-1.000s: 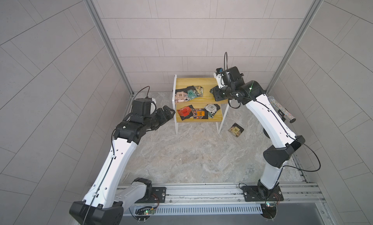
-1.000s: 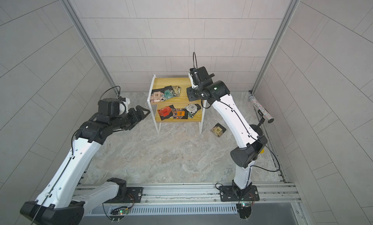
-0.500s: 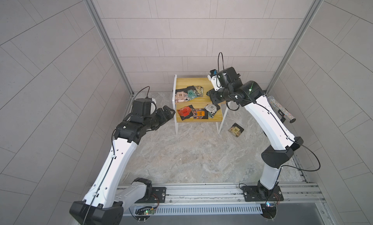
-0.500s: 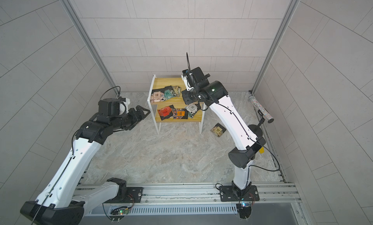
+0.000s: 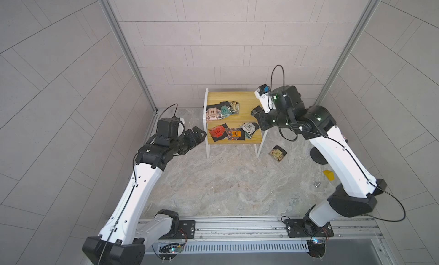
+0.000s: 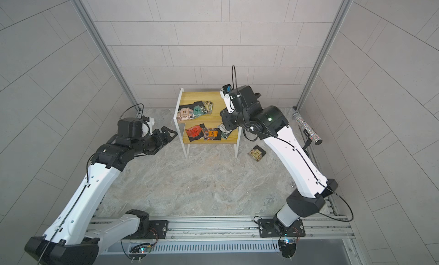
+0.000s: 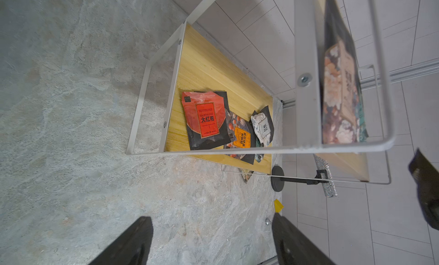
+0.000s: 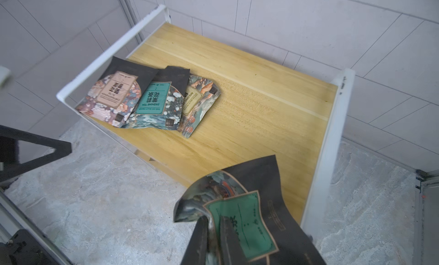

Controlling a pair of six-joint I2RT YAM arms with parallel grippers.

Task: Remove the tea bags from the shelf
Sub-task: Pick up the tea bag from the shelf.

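The shelf [image 5: 244, 102] [image 6: 204, 97] stands against the back wall. Three overlapping tea bags [image 5: 222, 110] [image 8: 152, 97] lie on the left of its top board. The lower board holds a red one [image 5: 217, 131] [image 7: 206, 119], an orange one [image 5: 235, 133] and a white one [image 5: 248, 128]. One more lies on the floor [image 5: 277, 152]. My right gripper [image 8: 213, 225] [image 5: 255, 111] is shut on a curled, green-labelled tea bag [image 8: 249, 218] over the top board's right front corner. Left of the shelf, my left gripper [image 5: 199, 134] [image 7: 210, 218] is open with nothing between its fingers.
A black stand with a glittery tube [image 6: 306, 128] [image 7: 329, 180] stands by the right wall. A small yellow block [image 5: 328, 175] [image 7: 278, 205] and a metal bolt [image 5: 317, 184] lie on the floor near the right arm. Walls close in the back and both sides.
The right gripper's jaws have closed tighter on the tea bag, and its wrist has swung a little to the right over the shelf's right end. The left arm has not moved.
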